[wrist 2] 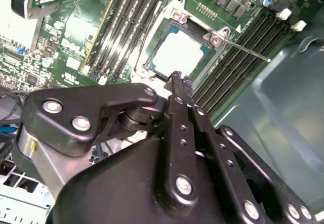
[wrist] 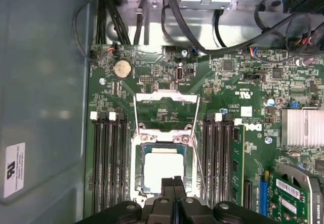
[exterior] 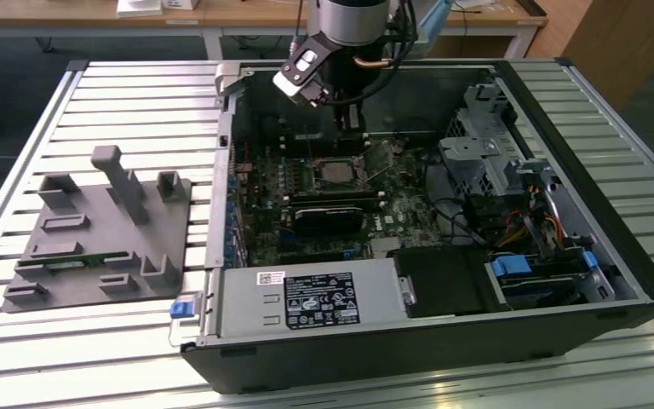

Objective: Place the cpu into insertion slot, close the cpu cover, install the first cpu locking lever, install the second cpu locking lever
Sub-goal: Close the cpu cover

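The cpu (wrist: 163, 166) already lies in the slot (wrist: 137, 155), flat as far as I can judge, with its pale top up. My jaws (wrist: 172, 184) are pressed together and hold nothing. In the first wrist view they hang over the near edge of the cpu, and in the exterior view they seem to be above the board (exterior: 407, 209), not touching it. The cover (wrist: 166, 97) is open, swung back on the far side of the slot from me; how steeply it stands I cannot tell. A thin lever (wrist 2: 248, 49) sticks out free beside the slot.

What worries me from here is mostly the cover. It is a thin plate, and closed jaws can only push it (they cannot grip it like this). So they may slip off its edge and come down on the cpu, scratching it or pushing it askew in the slot. If the cover tips over by itself, it could drop hard on the cpu. If one corner of the cpu is not fully seated, which I cannot check from these views, the pressure of the cover could bend the contacts under it. The free lever is another risk: it stands near my path, and I could catch it and bend it.
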You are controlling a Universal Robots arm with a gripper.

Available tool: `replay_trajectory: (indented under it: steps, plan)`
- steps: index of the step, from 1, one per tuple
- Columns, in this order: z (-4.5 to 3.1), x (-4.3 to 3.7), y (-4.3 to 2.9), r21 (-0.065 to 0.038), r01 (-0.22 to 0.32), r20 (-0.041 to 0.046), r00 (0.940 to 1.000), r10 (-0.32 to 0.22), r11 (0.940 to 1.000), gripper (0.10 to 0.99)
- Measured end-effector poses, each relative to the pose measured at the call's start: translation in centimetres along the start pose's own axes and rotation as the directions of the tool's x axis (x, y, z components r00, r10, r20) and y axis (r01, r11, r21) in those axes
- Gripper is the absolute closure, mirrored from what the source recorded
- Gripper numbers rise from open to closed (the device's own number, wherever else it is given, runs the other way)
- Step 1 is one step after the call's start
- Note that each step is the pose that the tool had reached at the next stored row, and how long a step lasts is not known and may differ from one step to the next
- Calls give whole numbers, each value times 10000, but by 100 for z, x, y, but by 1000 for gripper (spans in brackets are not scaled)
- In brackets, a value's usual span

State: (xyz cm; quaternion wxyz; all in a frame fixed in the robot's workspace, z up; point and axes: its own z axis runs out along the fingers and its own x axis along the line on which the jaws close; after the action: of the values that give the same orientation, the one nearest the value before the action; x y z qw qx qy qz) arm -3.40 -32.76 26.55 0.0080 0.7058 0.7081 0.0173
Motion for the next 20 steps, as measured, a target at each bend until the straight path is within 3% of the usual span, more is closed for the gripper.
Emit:
replay_trajectory:
  steps: [2, 5, 9, 13, 20]
  plan:
    - [1, -10, 28, 2, -2, -58, 10000, 2, 10000, 980]
    - [7, -10, 137, 12, -5, -146, 9999, 5, 10000, 980]
    - [14, -12, 311, 14, -2, -168, 9999, 3, 10000, 980]
    - [24, -9, 425, 15, 9, -168, 9999, -9, 10000, 980]
    - [65, 25, 528, 16, 61, -165, 9998, -61, 10000, 980]
